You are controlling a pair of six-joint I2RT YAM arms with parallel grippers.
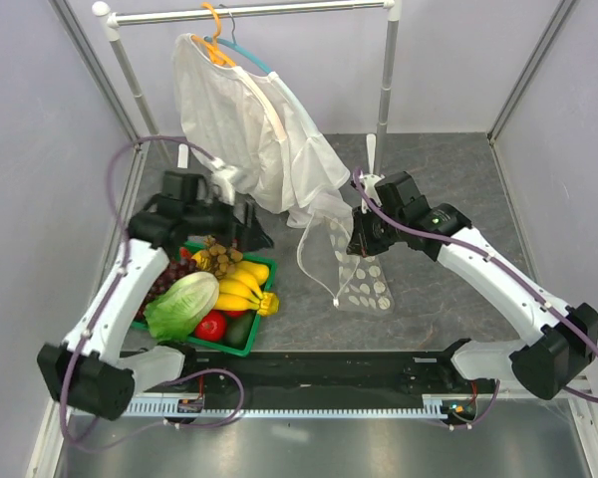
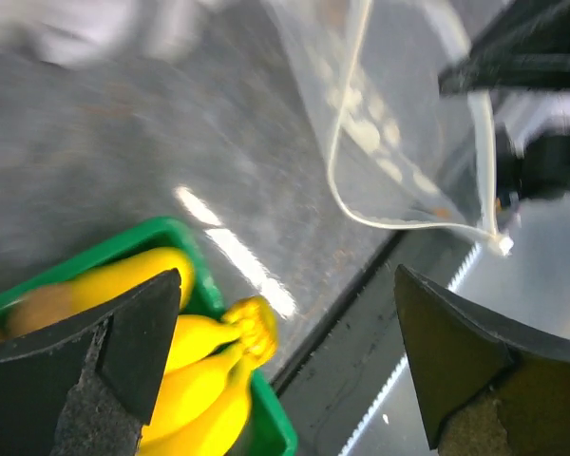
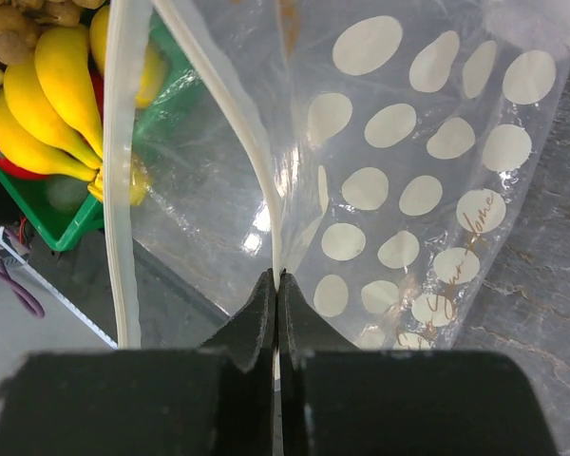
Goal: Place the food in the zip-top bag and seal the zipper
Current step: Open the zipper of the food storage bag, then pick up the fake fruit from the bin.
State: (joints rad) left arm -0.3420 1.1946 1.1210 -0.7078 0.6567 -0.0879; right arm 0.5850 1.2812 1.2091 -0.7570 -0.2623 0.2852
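The clear dotted zip-top bag [image 1: 367,284] hangs with its mouth open; its lower end rests on the table. My right gripper [image 1: 358,243] is shut on one zipper strip [image 3: 266,171] at the mouth, fingertips [image 3: 277,281] pinching it. The white slider tab [image 2: 501,245] sits at the mouth's low end. My left gripper [image 1: 251,233] is open and empty above the far right side of the green basket [image 1: 261,334], wide open in its wrist view [image 2: 285,356]. The tan berry bunch [image 1: 217,257], purple grapes [image 1: 169,277] and a red ball [image 1: 211,325] lie in the basket.
The basket also holds a lettuce head [image 1: 182,304], a banana bunch [image 1: 244,284] and a dark green fruit [image 1: 237,330]. A white garment [image 1: 249,129] hangs on a rack [image 1: 386,80] behind the bag. The black base rail [image 1: 329,363] runs along the near edge.
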